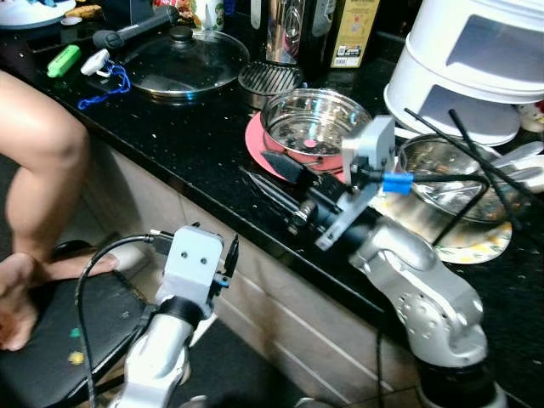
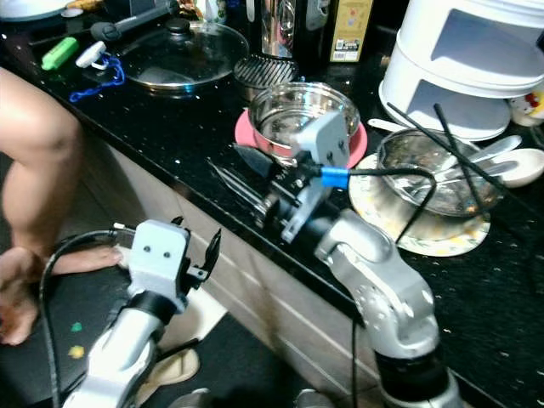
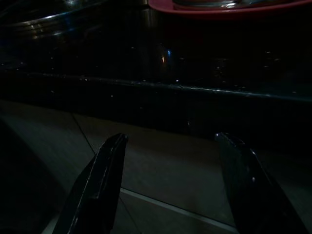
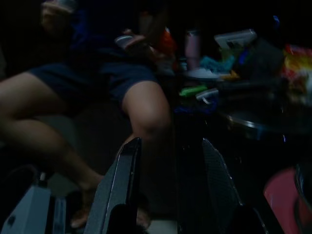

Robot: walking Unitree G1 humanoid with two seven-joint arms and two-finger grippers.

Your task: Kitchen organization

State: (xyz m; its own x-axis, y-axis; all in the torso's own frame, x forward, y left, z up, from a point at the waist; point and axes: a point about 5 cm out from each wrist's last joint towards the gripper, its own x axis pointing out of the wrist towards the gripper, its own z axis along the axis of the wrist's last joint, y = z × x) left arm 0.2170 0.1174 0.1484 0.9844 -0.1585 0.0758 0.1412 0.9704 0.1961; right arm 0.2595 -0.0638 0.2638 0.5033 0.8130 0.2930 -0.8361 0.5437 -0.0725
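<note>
The right gripper (image 1: 268,183), fingers parted with nothing between them, is held above the black speckled stone counter (image 1: 195,136) just beside the round steel pot (image 1: 312,126) on a pink plate (image 1: 255,140). The left gripper (image 2: 208,251), fingers apart, hangs below the counter edge. A dark bottle's yellow label (image 1: 353,30) is unreadable.

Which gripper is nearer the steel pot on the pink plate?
Right. The right gripper is held above the counter edge beside the steel pot. The left gripper hangs below the counter, in front of the cabinet.
</note>
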